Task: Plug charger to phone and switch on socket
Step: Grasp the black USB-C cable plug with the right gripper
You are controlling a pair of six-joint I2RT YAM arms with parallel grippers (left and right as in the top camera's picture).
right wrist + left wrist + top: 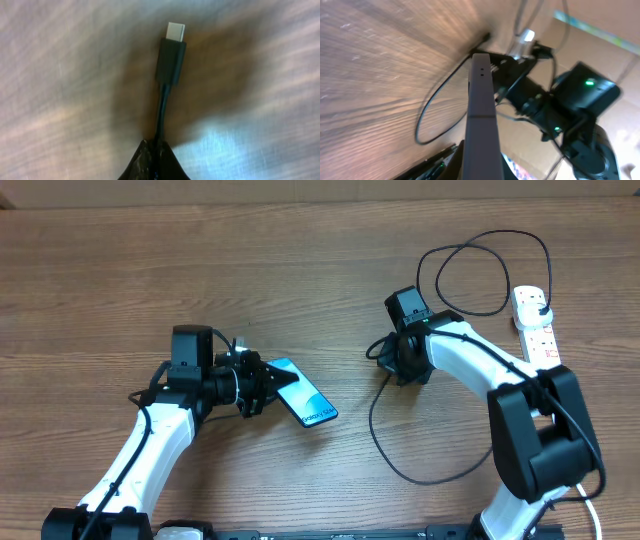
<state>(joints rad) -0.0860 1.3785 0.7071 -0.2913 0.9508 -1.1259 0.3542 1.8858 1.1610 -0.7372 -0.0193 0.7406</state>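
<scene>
The left gripper (262, 385) is clamping one short end of the phone (305, 404), whose lit blue screen is facing up while its free end is angling out over the table (120, 260). From the left wrist, the phone (481, 115) is showing edge-on as a grey bar.

The right gripper (386, 360) is pinching the charger (400, 465) just behind its connector tip (171, 55), and the bare metal end is sticking out past the fingers above the wood, apart from the phone. The black cable is lying in one loop near the right arm (470, 365), and another is curving beyond it to the socket (538, 330), where the plug (537, 300) is sitting at the far end.
</scene>
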